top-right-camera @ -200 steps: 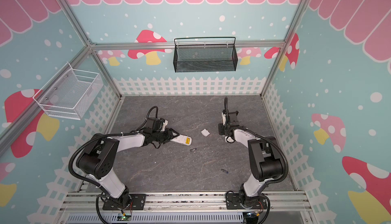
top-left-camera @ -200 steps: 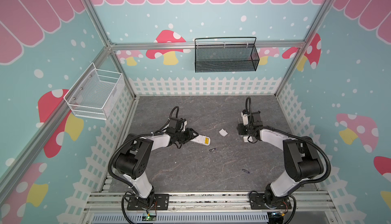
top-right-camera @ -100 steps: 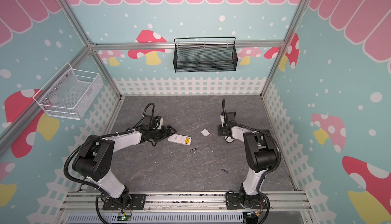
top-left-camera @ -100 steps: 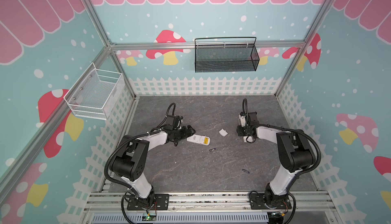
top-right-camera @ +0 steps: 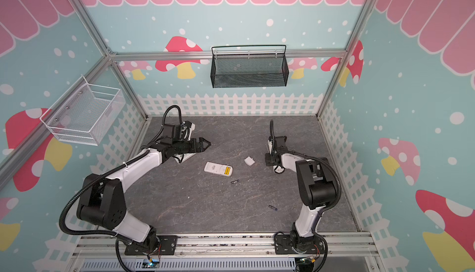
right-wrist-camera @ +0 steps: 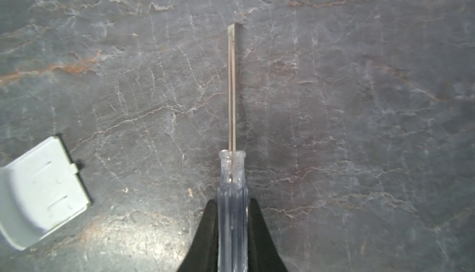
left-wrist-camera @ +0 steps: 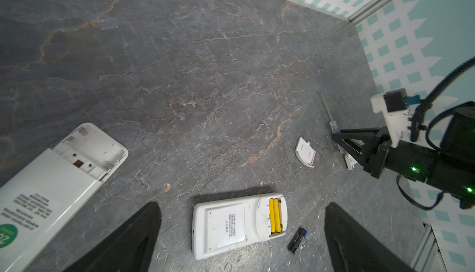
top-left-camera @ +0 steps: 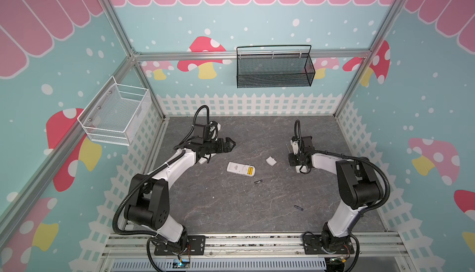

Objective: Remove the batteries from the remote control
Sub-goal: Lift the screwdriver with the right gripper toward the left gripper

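Slate tabletop [top-left-camera: 231,206], yellow batteries [left-wrist-camera: 275,215] in remote [left-wrist-camera: 231,227]

the long remote [left-wrist-camera: 54,178] beside the small remote [left-wrist-camera: 226,227] runs off the frame edge; in a top view the left arm [top-left-camera: 180,162] covers most of it.

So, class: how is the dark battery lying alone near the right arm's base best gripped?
Across its middle, from straight above: the battery is a slim cylinder lying flat on the table, both long sides free, its ends too small to pinch.
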Robot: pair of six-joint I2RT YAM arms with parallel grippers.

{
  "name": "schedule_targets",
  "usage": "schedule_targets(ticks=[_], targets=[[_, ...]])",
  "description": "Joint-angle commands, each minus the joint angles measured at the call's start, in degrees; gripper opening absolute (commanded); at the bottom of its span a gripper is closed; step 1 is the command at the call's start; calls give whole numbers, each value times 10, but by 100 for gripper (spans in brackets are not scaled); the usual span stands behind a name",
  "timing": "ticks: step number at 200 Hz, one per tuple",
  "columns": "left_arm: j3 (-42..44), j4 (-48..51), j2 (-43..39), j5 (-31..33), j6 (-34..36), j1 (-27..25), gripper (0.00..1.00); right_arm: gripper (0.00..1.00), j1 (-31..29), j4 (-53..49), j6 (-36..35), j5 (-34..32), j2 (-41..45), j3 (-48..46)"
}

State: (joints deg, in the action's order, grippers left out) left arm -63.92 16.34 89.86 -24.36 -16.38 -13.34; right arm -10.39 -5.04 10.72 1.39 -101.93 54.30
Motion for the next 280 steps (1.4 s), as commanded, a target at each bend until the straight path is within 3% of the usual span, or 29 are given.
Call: schedule_targets(ticks=[1,49,70,106,129,152,179,225,280], targets=[[-15,34,-23,-51,51,18,97,5,2,-4,-17,30,11,20],[-35,67,-51,-164,118,57,96,3,-4,55,-86,208,103,8],[-45,88,-58,-184,140,58,94,1,-21,80,-119,253,133,-4],[-60,97,-59,-254,169,59,86,2,-71,120,-194,359,154,-35],[-93,157,-60,-272,217,58,84,0,-105,74,-233,398,139,-9],[-96,186,-53,-292,263,49,82,0,-137,57,-288,418,139,-10],[-103,255,-50,-304,348,14,81,0,-160,41,-302,439,136,2],[-116,280,-39,-294,374,8,76,0,-182,9,-335,470,139,12],[-101,314,-31,-311,446,-33,56,0,-193,0,-347,473,141,30]])
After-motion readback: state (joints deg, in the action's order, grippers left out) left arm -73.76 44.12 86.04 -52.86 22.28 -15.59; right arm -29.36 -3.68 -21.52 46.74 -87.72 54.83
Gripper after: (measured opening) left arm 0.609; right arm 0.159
